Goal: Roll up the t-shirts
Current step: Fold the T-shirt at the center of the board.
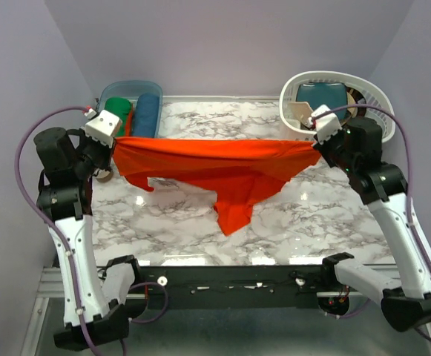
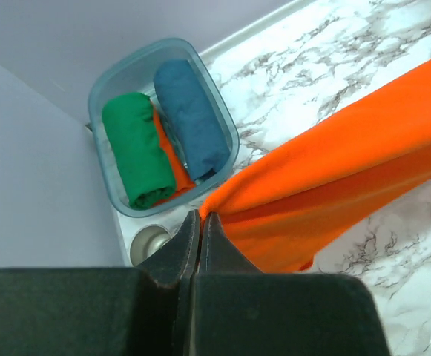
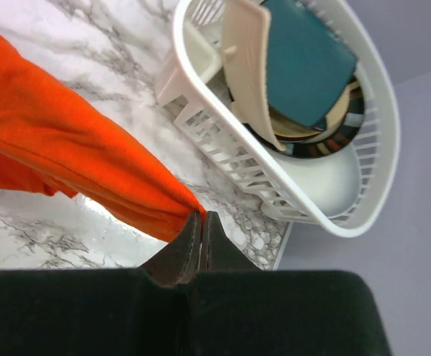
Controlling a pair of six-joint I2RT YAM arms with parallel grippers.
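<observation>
I hold the bright orange-red cloth t-shirt stretched above the marble table, left gripper and right gripper each clamped on an end; it is unrolled. Far left, the clear plastic tub holds a green rolled t-shirt and a blue rolled t-shirt.

the left gripper has its jaws pressed together on a corner of the orange t-shirt, stretched above the marble worktop. beside it, a clear bin holds 2 rolls, a green roll and a blue roll, with orange cloth between them.
</observation>
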